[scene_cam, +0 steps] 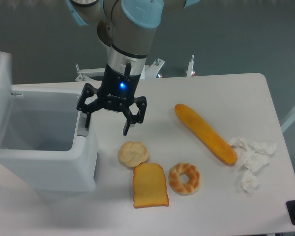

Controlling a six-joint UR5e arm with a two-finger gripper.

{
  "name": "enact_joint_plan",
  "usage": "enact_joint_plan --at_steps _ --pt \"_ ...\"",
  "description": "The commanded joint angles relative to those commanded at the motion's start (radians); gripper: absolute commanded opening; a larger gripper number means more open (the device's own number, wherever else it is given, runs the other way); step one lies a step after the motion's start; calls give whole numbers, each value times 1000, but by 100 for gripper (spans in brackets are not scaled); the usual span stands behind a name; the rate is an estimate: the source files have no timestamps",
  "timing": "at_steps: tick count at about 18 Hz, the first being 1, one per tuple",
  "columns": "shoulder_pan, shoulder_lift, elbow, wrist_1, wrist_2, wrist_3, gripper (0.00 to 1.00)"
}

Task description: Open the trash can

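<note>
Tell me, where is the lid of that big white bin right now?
The lid stands raised at the far left edge of the camera view, on the trash can, whose inside lies open. The gripper hangs by the bin's right rim.

The trash can (44, 162), a large white plastic box with rounded corners, is sitting at the left end of the surface and far outsizing the bread beside it. Its flat white lid (1, 98) is standing raised at the left side, nearly upright, leaving the hollow pale interior showing. A grey push tab (82, 126) is sitting on its right rim.
</note>
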Motion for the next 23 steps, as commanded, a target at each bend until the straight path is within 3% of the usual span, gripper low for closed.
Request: enact_joint_plan --at_steps 8,18,23 --pt "9 0 17 0 -2 2 100" --pt "28 -3 97 15 0 14 100" --pt "52 3 95 12 49 103 100"
